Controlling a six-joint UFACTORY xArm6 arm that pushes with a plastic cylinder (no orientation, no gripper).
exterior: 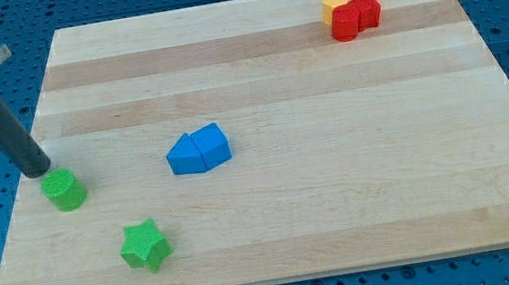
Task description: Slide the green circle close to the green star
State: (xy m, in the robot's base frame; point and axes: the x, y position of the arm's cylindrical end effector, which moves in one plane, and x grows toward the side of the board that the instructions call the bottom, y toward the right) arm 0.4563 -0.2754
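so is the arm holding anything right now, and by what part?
Nothing is held; the arm ends in a plain rod. My tip sits just above-left of the green circle, at its edge; actual contact can't be told.

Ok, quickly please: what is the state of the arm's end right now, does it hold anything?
No gripper: my tip holds nothing; it sits just above and left of the green circle, apparently touching it. The green star lies apart.

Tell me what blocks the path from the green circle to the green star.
Nothing visible does. The board between the green circle and the green star is bare wood. My tip sits at the circle's upper-left edge. The blue blocks lie off to the view's right.
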